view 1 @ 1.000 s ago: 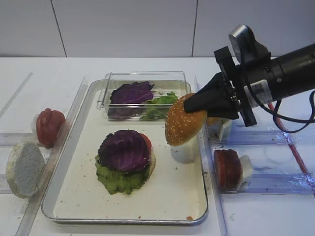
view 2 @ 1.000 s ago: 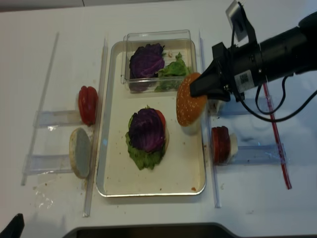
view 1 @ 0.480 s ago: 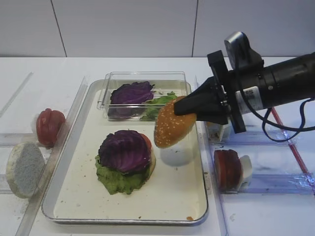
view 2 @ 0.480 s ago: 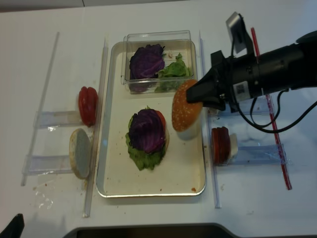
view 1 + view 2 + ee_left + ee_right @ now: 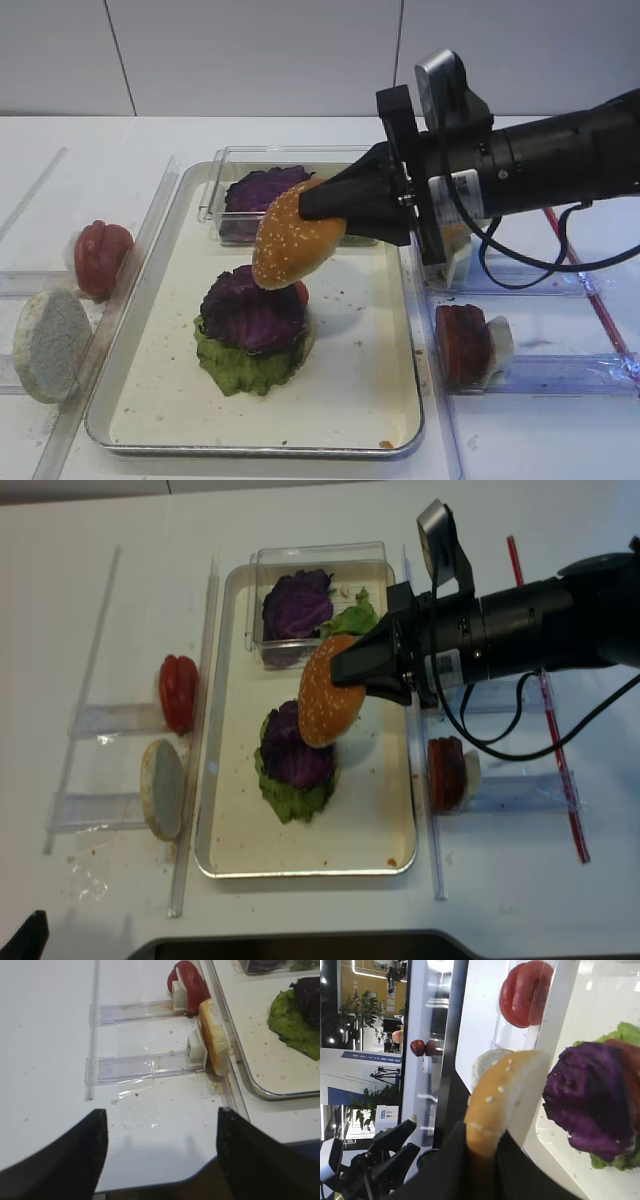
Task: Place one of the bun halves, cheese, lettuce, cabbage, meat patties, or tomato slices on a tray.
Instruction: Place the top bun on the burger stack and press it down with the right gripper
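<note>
My right gripper (image 5: 332, 207) is shut on the edge of a golden sesame bun half (image 5: 297, 243), holding it tilted in the air. The bun half (image 5: 330, 705) hangs just above the right side of a stack on the silver tray (image 5: 350, 385). That stack has a purple cabbage leaf (image 5: 250, 305) on ruffled green lettuce (image 5: 245, 368), with a red slice peeking out. In the right wrist view the bun half (image 5: 507, 1095) sits between the gripper (image 5: 482, 1145) fingers, next to the cabbage (image 5: 590, 1100). My left gripper (image 5: 162, 1112) stands open over bare table near the front edge.
A clear plastic box (image 5: 320, 555) with cabbage and lettuce stands at the tray's far end. Left of the tray, tomato slices (image 5: 100, 258) and a pale flat bun half (image 5: 48, 345) rest in clear holders. Reddish slices (image 5: 465, 345) sit in a holder on the right.
My right gripper has carried the bun half leftward and slightly up, from the tray's right edge to above the cabbage stack. The left gripper has not moved.
</note>
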Controlling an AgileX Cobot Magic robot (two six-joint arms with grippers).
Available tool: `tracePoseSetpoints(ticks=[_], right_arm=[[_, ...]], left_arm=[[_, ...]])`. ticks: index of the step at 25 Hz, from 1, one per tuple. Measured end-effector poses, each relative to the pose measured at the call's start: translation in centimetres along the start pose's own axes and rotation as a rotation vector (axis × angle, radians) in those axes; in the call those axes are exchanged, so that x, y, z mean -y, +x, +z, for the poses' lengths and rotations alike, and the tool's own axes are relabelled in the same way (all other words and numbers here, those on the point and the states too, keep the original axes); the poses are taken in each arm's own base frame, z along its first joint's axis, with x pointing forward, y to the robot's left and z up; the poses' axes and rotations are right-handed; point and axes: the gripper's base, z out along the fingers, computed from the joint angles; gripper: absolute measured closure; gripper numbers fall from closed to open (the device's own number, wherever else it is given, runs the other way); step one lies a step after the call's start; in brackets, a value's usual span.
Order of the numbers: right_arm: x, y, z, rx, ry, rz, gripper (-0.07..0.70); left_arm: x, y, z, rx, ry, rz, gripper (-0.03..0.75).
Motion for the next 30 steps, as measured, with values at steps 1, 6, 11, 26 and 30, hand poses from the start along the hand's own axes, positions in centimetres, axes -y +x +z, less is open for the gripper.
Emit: tracePoseSetpoints(ticks=[1, 6, 11, 26, 30], right_arm=[[0.0, 0.0, 0.1, 0.001, -0.003, 0.001, 0.503], [-0.2, 0.2, 0.5, -0.009, -0.008, 0.0, 0.503], [-0.4, 0.3, 0.7, -0.003, -0.021, 0.002, 0.503], [-0.6, -1.3, 1.5, -0.007, -0.03, -0.02, 0.503], [0.0, -0.7, 2.9, -0.052, -0.028, -0.004, 0.503]], left_arm=[[0.0, 0.0, 0.0, 0.0, 0.0, 0.0, 0.287], [0.0, 0.0, 0.0, 0.0, 0.0, 0.0, 0.287], [0.0, 0.0, 0.0, 0.0, 0.0, 0.0, 0.286], [0.0, 0.0, 0.0, 0.0, 0.0, 0.0, 0.287], [0.0, 0.0, 0.0, 0.0, 0.0, 0.0, 0.287]])
